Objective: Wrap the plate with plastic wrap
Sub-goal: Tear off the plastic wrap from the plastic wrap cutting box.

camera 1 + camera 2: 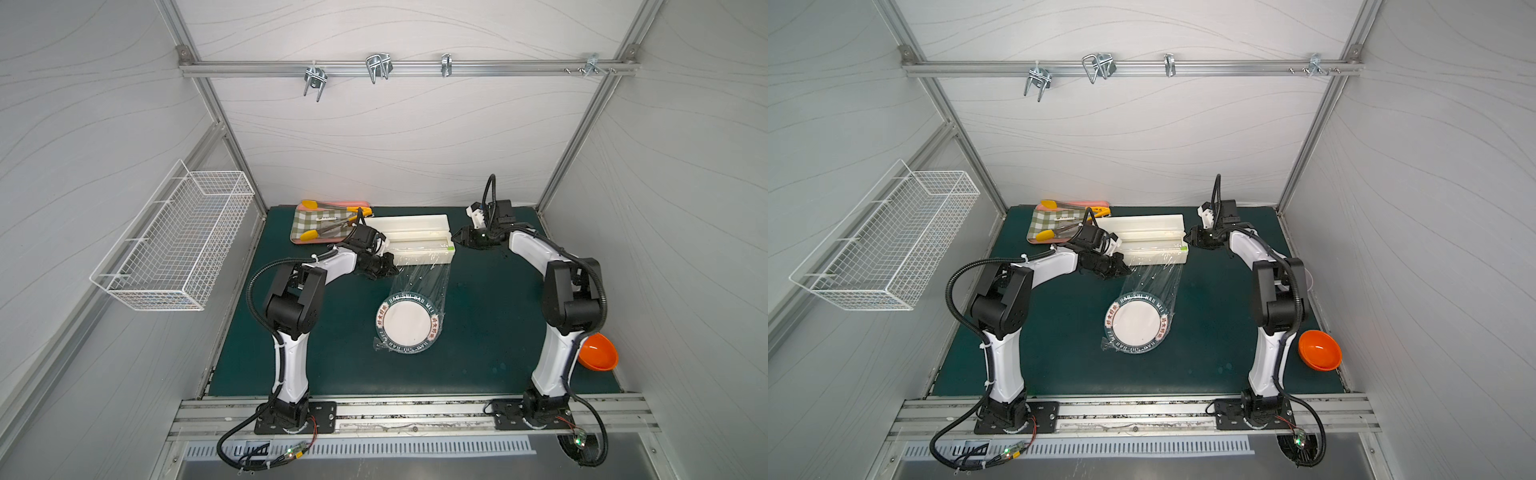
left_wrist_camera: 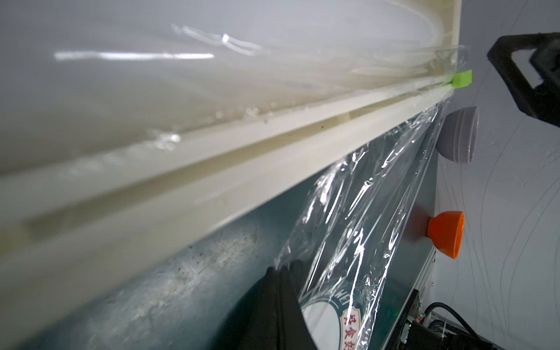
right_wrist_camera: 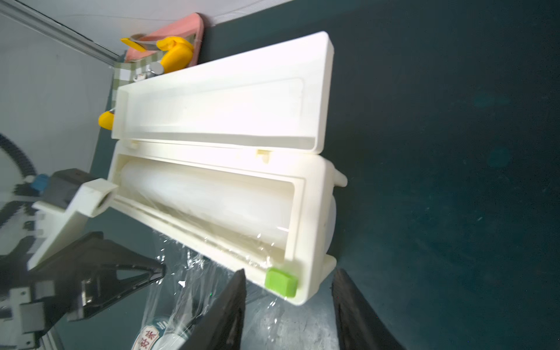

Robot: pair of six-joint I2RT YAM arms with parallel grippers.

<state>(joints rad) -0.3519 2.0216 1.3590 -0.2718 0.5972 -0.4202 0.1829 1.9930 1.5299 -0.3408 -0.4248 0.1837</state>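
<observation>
Lying centrally, the plate (image 1: pixel 409 324) sits under plastic wrap (image 1: pixel 419 278) drawn from the open dispenser box (image 1: pixel 415 232). Left gripper (image 1: pixel 392 270) pinches the film's edge. Right gripper (image 1: pixel 457 237), jaws apart, hovers by the green cutter slider (image 3: pixel 280 282). Cutting likely comes next, and it needs the film kept taut.

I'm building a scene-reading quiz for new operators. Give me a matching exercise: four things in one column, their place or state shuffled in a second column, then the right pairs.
Things
1. plate
2. dispenser box
3. orange bowl
4. left gripper

Place or state
A. lid open, at the back of the mat
B. shut on the edge of the plastic wrap
C. upright and empty, at the mat's edge
D. mid-mat, under the plastic wrap

Pairs: 1-D, 2-A, 3-C, 4-B
</observation>
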